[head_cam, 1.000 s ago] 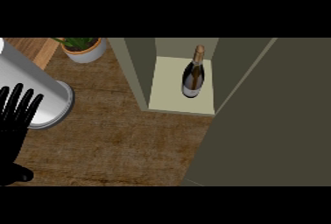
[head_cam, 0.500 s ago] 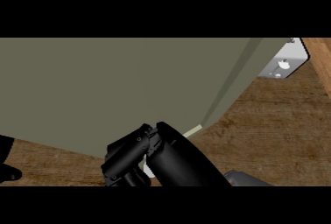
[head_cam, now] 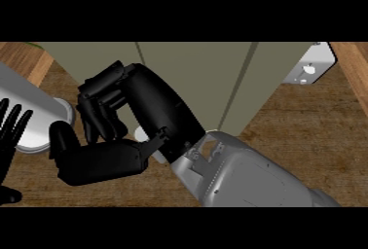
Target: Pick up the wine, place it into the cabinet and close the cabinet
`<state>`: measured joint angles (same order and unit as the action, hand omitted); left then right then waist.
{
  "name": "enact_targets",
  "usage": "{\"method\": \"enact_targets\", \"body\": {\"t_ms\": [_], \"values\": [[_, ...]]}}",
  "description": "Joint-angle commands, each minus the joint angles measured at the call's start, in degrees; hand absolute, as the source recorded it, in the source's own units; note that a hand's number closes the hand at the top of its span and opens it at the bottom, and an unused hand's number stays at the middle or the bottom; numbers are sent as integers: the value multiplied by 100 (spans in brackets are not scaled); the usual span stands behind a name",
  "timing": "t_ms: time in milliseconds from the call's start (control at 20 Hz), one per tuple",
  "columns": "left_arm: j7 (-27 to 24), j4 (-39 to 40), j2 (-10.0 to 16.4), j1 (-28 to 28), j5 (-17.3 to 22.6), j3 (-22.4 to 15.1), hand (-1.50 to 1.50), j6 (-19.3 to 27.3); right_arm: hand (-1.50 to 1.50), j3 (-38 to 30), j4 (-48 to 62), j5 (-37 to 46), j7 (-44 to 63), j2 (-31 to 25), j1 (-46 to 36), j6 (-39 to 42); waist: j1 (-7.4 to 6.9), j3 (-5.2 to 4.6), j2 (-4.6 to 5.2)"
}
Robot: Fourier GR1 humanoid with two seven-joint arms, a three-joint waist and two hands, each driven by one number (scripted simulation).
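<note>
My right hand (head_cam: 155,116) fills the middle of the head view, its grey forearm (head_cam: 244,177) coming in from the lower right. Its fingers are relaxed and bent downward, with the thumb lower left, and it holds nothing. It lies against the olive-green cabinet door (head_cam: 194,68), which spans the top of the view. The wine bottle is hidden. My left hand (head_cam: 10,131) rests open at the left edge, fingers up.
A pale grey cylinder (head_cam: 32,104) lies on the wooden counter (head_cam: 309,126) at the left, between my two hands. A white object shows beyond the cabinet's upper right corner.
One second ago the cabinet stood open with the wine bottle upright inside. The door panels now cover that opening. My right hand has come into view and moved up and left along the door.
</note>
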<state>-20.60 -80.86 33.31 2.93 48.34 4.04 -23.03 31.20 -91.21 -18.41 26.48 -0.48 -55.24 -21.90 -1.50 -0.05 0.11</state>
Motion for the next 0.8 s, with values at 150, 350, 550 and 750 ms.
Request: {"method": "enact_targets", "body": {"t_ms": [150,350,550,750], "values": [[-51,310,-33,37,-117,270,-150,-348,150,-654,1316,-414,-898,46,59,605,48,3,9],[407,278,-46,-596,36,412,-150,-3,150,-641,1476,-148,-846,45,73,582,105,4,-6],[380,174,-118,-308,-47,419,-150,-179,150,-1390,2480,-209,-1353,-222,-189,1588,55,4,13],[142,369,-19,71,-80,619,-150,-658,150,-1575,2533,-153,-1461,-374,-180,1676,32,2,7]]}}
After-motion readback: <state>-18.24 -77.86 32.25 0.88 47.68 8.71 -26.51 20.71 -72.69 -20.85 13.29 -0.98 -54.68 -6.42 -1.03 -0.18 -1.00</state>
